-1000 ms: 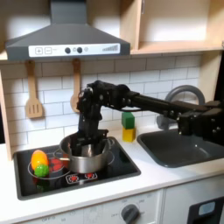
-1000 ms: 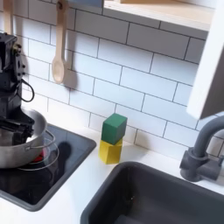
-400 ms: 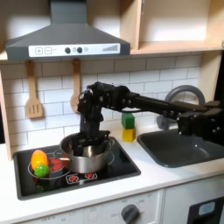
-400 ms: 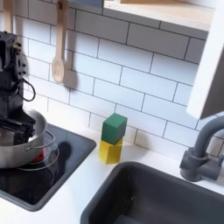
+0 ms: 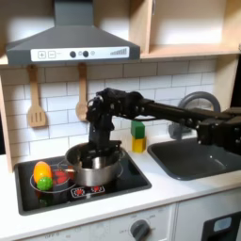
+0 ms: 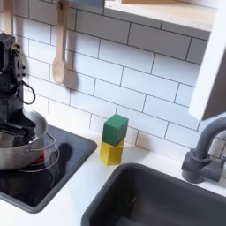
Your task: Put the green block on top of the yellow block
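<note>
Green block (image 6: 115, 129) — resting atop yellow block (image 6: 110, 152), far desk (image 6: 88, 190) against the tiles. Claw (image 5: 95, 158) inside steel pot (image 5: 94, 169); open. Risk — arm (image 5: 155, 109) sweeping rightward could topple the stack.

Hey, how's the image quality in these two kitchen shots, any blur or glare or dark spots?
In the first exterior view everything is soft and low-detail, and the steel pot shows dull highlights; in the second exterior view the green block and yellow block are clearer, while the sink lies in shadow.
</note>
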